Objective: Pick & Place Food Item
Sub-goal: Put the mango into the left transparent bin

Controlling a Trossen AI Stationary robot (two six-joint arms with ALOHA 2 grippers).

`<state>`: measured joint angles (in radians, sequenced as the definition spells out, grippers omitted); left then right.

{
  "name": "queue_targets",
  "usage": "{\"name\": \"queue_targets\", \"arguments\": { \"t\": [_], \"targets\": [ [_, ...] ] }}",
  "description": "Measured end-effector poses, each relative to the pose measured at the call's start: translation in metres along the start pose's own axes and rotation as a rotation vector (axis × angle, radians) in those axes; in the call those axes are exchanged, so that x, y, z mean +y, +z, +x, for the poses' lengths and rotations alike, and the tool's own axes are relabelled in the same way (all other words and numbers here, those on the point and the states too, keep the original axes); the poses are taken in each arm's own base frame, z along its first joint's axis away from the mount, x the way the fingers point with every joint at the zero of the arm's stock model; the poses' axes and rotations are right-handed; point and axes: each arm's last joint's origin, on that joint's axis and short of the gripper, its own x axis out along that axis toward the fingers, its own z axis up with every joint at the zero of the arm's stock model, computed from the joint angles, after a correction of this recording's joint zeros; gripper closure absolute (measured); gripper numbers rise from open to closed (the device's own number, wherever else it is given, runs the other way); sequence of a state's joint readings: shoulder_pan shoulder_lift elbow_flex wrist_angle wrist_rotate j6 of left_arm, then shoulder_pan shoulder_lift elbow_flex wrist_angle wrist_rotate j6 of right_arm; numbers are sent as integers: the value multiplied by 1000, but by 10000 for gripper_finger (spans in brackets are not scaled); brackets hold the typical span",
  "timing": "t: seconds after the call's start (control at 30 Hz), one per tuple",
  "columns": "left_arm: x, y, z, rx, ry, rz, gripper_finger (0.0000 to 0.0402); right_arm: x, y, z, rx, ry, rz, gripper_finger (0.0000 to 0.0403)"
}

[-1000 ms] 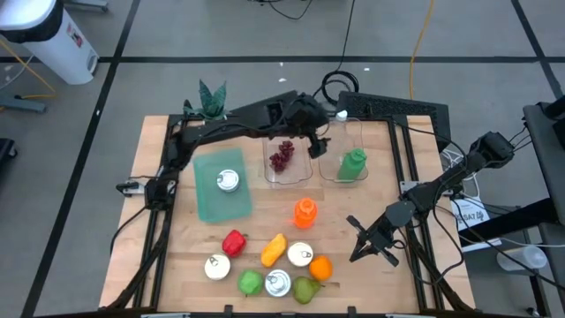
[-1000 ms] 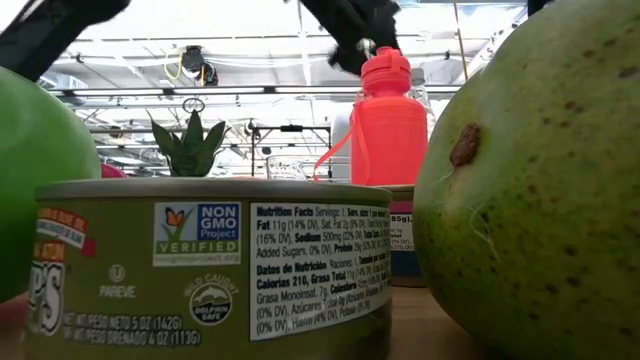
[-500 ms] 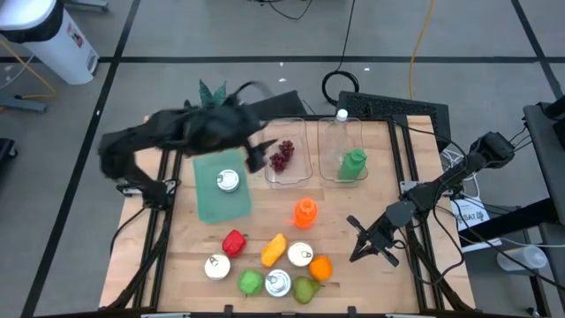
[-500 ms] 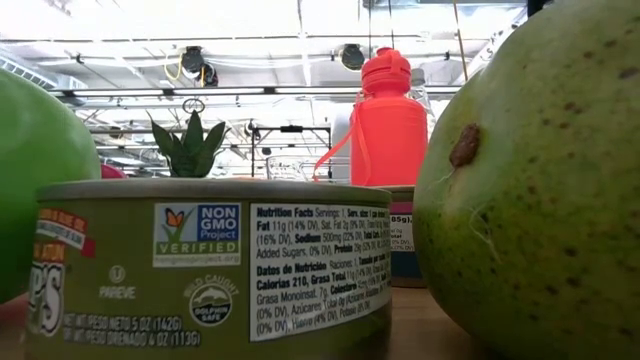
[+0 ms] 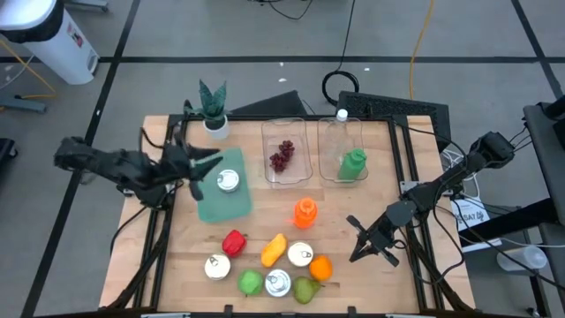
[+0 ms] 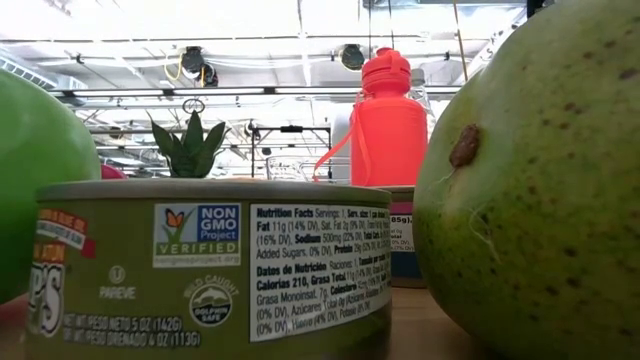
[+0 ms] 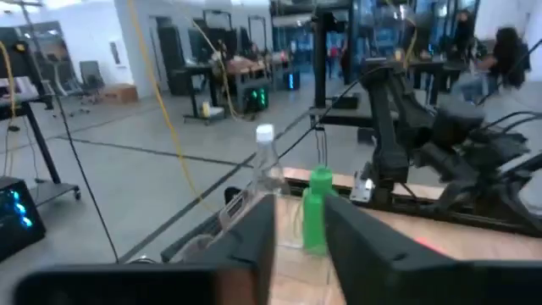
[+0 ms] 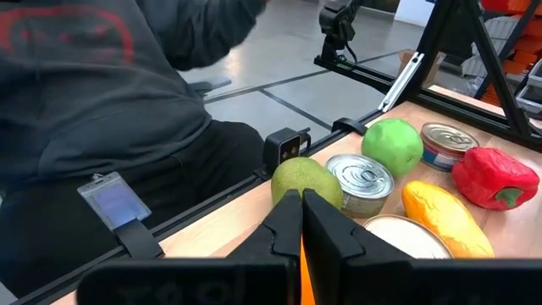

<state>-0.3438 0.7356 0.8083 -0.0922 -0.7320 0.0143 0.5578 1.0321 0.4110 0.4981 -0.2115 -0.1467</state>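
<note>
A bunch of dark red grapes (image 5: 282,156) lies in a clear tray (image 5: 288,174) at the far middle of the table. My left gripper (image 5: 207,170) hovers at the table's left side, by the far edge of a green board (image 5: 221,201), pointing right. Its fingers stand a little apart with nothing between them (image 7: 301,246). My right gripper (image 5: 366,252) hangs shut near the table's right edge, empty, seen also in its own wrist view (image 8: 301,216). Loose food sits at the near edge: a red pepper (image 5: 234,241), a yellow fruit (image 5: 274,250), a green apple (image 5: 251,283), a pear (image 5: 305,289) and an orange (image 5: 320,267).
A green bottle (image 5: 353,164) stands in a second clear tray beside a clear bottle (image 5: 341,117). An orange bottle (image 5: 305,212) stands mid-table. Cans (image 5: 228,181) (image 5: 278,283) and a potted plant (image 5: 213,106) also stand here. A person in dark clothing (image 8: 102,110) shows beyond the table's edge.
My left arm has swung away from above the grape tray toward the table's left edge, quickly. The grapes stay in the tray. My right arm has kept still.
</note>
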Motion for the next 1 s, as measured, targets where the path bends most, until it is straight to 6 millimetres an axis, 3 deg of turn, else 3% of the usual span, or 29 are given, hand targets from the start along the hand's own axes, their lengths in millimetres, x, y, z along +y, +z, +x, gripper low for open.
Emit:
{"name": "queue_targets", "arguments": {
  "t": [0.07,0.13,0.23,0.37,0.6,0.8,1.0],
  "targets": [
    [5,-37,-2,-27,-4,-2,338,-1,0,0,-5,-6,-16,401],
    [8,-61,-4,-80,-53,-10,344,-3,0,-1,-5,-14,-37,401],
    [15,-78,-11,-212,-104,-66,350,-5,-1,-1,3,-23,-67,401],
    [18,-100,-14,-215,-70,-45,351,-8,-2,-2,15,-37,-65,401],
    [22,-111,-13,-132,92,-27,351,-12,-4,-3,36,-54,-38,401],
    [15,-112,-11,-136,-50,-50,351,-17,0,-5,-9,-86,-71,401],
    [7,-120,-1,-82,-63,13,351,-17,-3,-1,11,-83,-126,401]
  ]
}}
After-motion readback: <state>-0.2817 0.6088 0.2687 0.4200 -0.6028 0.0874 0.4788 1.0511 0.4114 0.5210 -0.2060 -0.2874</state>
